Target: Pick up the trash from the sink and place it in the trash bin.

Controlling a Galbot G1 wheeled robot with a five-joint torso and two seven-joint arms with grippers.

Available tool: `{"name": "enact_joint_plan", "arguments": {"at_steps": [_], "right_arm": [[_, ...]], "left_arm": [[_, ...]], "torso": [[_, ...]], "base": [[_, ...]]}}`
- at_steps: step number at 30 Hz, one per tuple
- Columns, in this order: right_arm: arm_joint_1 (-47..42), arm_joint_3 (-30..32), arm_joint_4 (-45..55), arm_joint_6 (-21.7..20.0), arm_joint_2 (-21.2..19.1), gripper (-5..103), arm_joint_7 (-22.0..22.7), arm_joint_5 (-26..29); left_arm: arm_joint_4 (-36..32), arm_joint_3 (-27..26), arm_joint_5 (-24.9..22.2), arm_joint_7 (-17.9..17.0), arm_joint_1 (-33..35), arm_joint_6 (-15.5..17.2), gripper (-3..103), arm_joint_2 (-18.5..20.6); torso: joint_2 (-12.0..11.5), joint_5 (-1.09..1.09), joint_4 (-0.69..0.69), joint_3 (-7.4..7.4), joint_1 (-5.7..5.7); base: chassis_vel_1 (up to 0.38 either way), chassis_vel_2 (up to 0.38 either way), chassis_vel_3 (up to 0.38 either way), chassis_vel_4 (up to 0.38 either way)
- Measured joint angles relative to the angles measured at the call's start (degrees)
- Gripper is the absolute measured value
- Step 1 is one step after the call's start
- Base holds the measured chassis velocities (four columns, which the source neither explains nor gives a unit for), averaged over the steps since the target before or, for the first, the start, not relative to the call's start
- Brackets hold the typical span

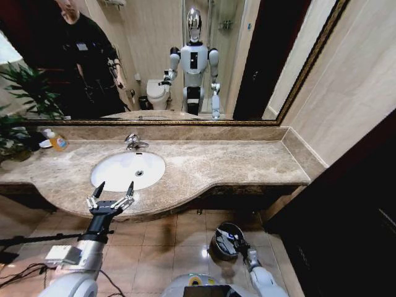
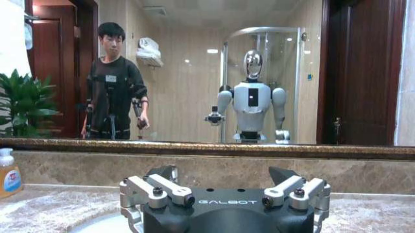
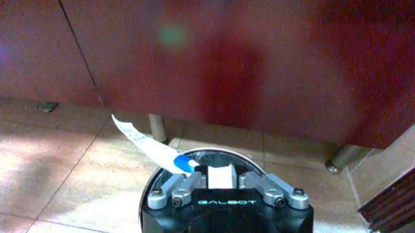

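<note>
The white oval sink (image 1: 117,166) is set in the brown marble counter, and I see no trash in its bowl. My left gripper (image 1: 114,188) hovers open over the sink's near rim; in the left wrist view its fingers (image 2: 162,175) stand wide apart with nothing between them. The trash bin (image 1: 218,247) stands on the tiled floor below the counter. My right gripper (image 1: 237,244) hangs just above the bin (image 3: 224,155), shut on a white tube of trash (image 3: 144,141) with a blue end, which sticks out sideways over the rim.
A chrome faucet (image 1: 133,142) stands behind the sink. An orange pump bottle (image 1: 57,142) and a green plant (image 1: 18,105) are at the counter's left end. A dark wooden cabinet (image 1: 346,210) stands to the right. Cables (image 1: 25,272) lie on the floor at left.
</note>
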Motion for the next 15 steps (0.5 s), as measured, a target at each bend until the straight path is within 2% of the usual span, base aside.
{"name": "enact_joint_plan", "arguments": {"at_steps": [1,4,7,9,12,14,15], "right_arm": [[0.0,0.0,0.0,0.0,0.0,21,0.0,0.0],[-0.4,0.0,0.4,0.1,0.0,37,0.2,-0.3],[-0.6,0.0,0.6,0.1,-0.1,42,0.3,-0.4],[-0.7,0.0,0.8,0.1,-0.2,54,0.4,-0.4],[-0.9,0.0,1.0,0.2,-0.2,60,0.5,-0.5],[-1.1,0.0,1.3,0.2,-0.2,71,0.7,-0.5],[-1.1,0.0,1.3,0.2,-0.2,71,0.7,-0.5]], "left_arm": [[0.0,0.0,0.0,0.0,0.0,0.0,100,0.0],[0.0,0.0,0.0,0.0,0.0,0.0,100,0.0],[0.0,0.0,0.0,0.0,0.0,0.0,100,0.0],[0.0,0.0,0.0,0.0,0.0,0.0,100,0.0],[0.0,0.0,0.0,0.0,0.0,0.0,100,0.0],[0.0,0.0,0.0,0.0,0.0,0.0,100,0.0],[0.0,0.0,0.0,0.0,0.0,0.0,100,0.0]], "torso": [[0.0,0.00,0.00,0.00,0.00],[0.0,0.00,0.00,0.00,0.00],[0.0,0.00,0.00,0.00,0.00],[0.0,0.00,0.00,0.00,0.00],[0.0,0.00,0.00,0.00,0.00],[0.0,0.00,0.00,0.00,0.00],[0.0,0.00,0.00,0.00,0.00]], "base": [[0.000,0.000,0.000,0.000],[0.000,0.000,0.000,0.000],[0.000,0.000,0.000,0.000],[0.000,0.000,0.000,0.000],[0.000,0.000,0.000,0.000],[0.000,0.000,0.000,0.000],[0.000,0.000,0.000,0.000]]}}
